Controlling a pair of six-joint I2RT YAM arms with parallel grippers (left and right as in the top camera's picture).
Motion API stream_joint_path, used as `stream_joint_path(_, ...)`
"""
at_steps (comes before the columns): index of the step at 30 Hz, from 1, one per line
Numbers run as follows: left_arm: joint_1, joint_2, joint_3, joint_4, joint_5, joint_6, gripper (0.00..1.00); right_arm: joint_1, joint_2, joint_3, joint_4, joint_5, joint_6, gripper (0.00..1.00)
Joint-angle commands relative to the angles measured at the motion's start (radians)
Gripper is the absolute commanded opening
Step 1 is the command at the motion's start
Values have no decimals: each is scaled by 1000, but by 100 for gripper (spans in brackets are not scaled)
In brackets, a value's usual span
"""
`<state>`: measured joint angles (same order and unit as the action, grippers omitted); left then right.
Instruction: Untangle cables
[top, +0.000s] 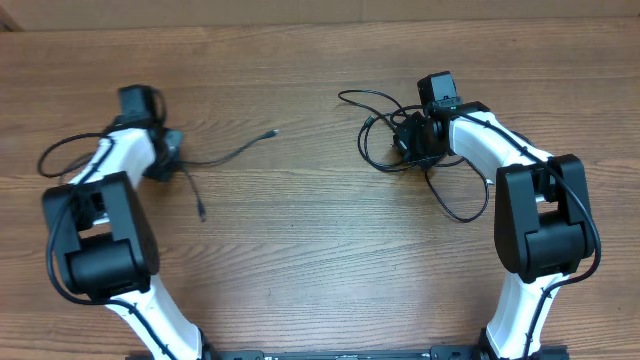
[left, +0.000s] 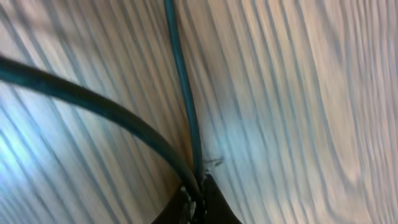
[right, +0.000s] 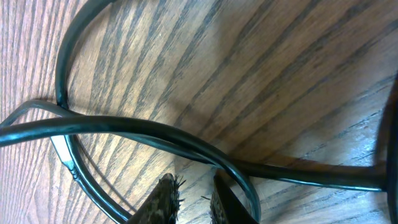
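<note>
Left end effector (top: 170, 158) is clamped on a loose cable (top: 235, 151) at frame left, probably to draw it clear of the tangled bundle (top: 370, 124) at upper right. Right end effector (top: 411, 141) sits narrow there; I cannot tell whether it grips.

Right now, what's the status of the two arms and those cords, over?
Left end effector shut on loose cord. Right end effector at tangled cords, grip unclear. Nothing blocking.
</note>
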<state>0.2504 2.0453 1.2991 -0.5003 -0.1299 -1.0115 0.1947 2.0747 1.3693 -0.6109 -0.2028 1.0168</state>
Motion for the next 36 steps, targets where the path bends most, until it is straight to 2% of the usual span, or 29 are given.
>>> stream_joint_path(1,113,137,-79,-42,-73,175,4,13,48,-35,1,19,1,17)
stream_joint_path(7,233,137,-79,-37,-275,253,4,13,48,-35,0,18,1,17)
stream_joint_path(14,328,137,-79,-11,-258,397,4,13,48,-35,-11,18,0,17)
stream_joint_path(17,334,137,-76,37,-243,517,4,13,48,-35,-11,18,0,17)
stream_joint_path(21,327,137,-44,50,-122,704,4,13,48,-35,-11,19,0,17)
stream_joint_path(24,314,137,-33,87,65,830,4,13,48,-35,-11,18,0,17)
stream_joint_path(28,286,137,-33,169,321,1082,4,13,48,-35,-11,18,1,17)
stream_joint_path(30,263,137,-33,182,397,1164,4,13,48,-35,-11,18,1,17)
stream_joint_path(36,162,137,-33,156,403,1414,4,13,48,-35,-11,19,1,17)
